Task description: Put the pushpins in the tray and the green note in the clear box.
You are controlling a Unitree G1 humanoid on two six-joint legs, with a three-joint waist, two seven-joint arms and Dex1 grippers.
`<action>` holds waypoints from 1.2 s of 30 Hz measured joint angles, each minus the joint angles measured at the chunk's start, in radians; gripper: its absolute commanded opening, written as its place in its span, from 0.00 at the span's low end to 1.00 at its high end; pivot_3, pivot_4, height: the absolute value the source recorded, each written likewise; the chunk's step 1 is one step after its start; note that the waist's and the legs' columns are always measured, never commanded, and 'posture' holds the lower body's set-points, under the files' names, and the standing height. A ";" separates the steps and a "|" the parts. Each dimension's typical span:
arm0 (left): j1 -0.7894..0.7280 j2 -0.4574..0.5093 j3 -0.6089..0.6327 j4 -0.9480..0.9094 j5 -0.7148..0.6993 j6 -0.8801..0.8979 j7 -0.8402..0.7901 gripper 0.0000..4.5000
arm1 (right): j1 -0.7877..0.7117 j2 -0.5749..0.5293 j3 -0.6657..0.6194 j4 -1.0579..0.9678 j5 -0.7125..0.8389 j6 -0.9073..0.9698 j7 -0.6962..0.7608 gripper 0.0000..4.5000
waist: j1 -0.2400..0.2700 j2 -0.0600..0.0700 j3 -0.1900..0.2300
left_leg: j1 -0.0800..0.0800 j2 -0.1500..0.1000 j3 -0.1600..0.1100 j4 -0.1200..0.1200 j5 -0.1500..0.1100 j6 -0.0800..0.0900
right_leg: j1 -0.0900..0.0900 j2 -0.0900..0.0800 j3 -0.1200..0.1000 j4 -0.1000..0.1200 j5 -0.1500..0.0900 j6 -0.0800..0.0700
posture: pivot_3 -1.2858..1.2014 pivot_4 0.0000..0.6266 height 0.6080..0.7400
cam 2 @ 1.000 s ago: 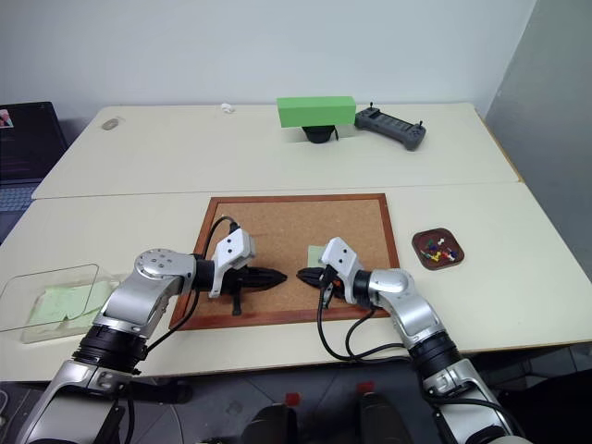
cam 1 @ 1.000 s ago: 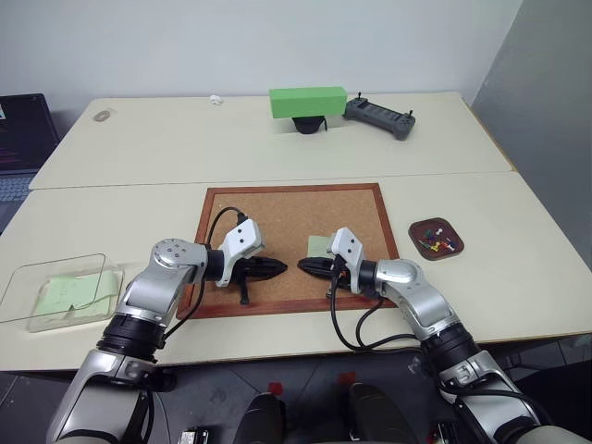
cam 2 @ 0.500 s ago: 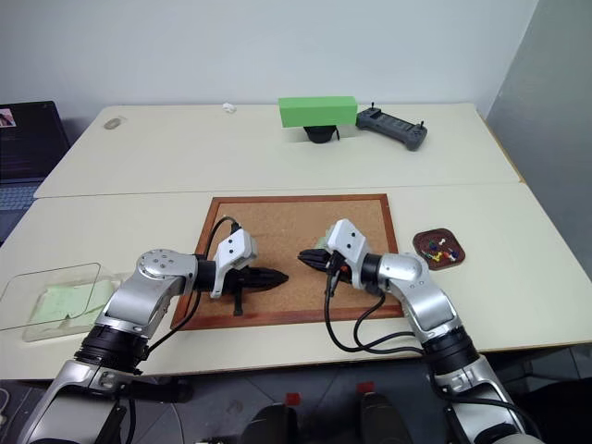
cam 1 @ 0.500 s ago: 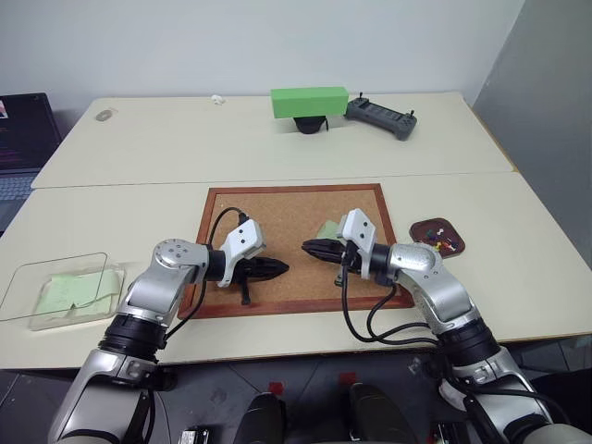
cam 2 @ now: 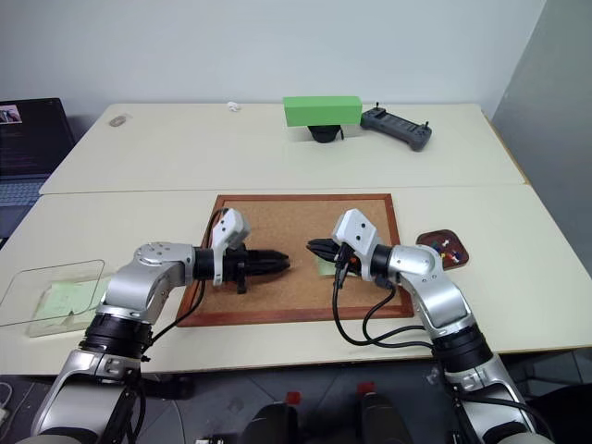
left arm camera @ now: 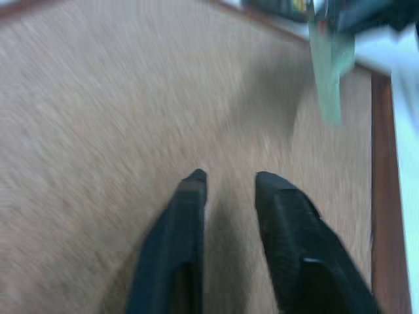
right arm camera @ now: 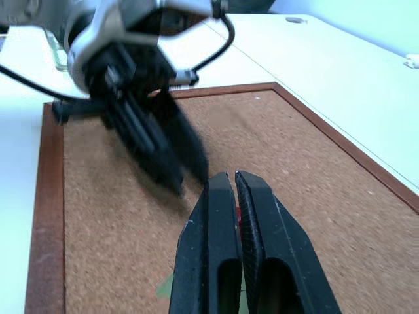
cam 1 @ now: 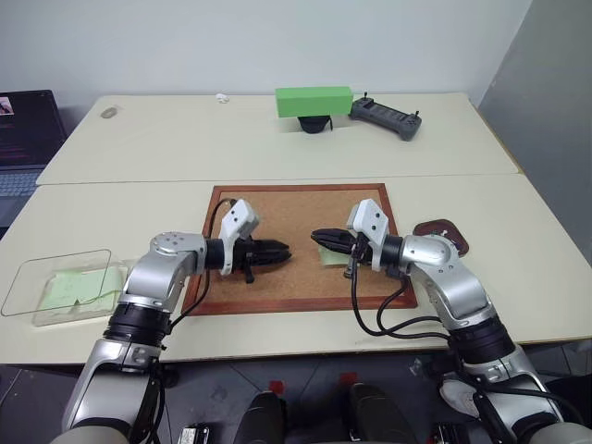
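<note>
The right gripper [cam 2: 314, 248] has lifted off the wood-framed corkboard [cam 2: 277, 215] with fingers pinched on a red pushpin [right arm camera: 238, 214], freeing the pale green note [cam 2: 326, 265], while the left gripper [cam 2: 282, 265] parts its fingers towards it.

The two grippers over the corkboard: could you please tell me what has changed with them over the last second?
The right gripper has lifted off the corkboard, shut, apparently pinching a red pushpin. The left gripper rose slightly and its fingers have parted. The green note is under the right fingertips; the tray and clear box are unmoved.
</note>
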 measured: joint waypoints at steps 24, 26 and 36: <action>-0.006 -0.136 0.062 -0.187 -0.214 0.202 0.131 0.89 | -0.087 0.029 -0.091 -0.113 0.093 0.149 -0.093 0.00 | 0.001 0.000 0.000 | 0.000 0.001 0.000 0.000 0.000 0.000 | 0.000 -0.002 0.001 0.000 0.000 0.000 | 0.52 0.24 1.00; -0.024 -0.151 0.057 -0.168 -0.212 0.192 0.133 0.89 | -0.087 0.033 -0.084 -0.124 0.095 0.160 -0.094 0.00 | 0.000 0.000 0.000 | 0.000 0.000 0.000 0.000 0.000 0.000 | 0.000 -0.002 0.001 0.000 0.000 0.000 | 0.52 0.24 1.00; -0.053 -0.182 0.041 -0.119 -0.212 0.166 0.132 0.62 | -0.085 0.051 -0.065 -0.152 0.096 0.187 -0.116 0.00 | -0.001 0.000 0.000 | 0.000 0.000 0.000 0.000 0.000 0.000 | 0.000 -0.002 0.001 -0.001 0.000 0.000 | 0.52 0.24 1.00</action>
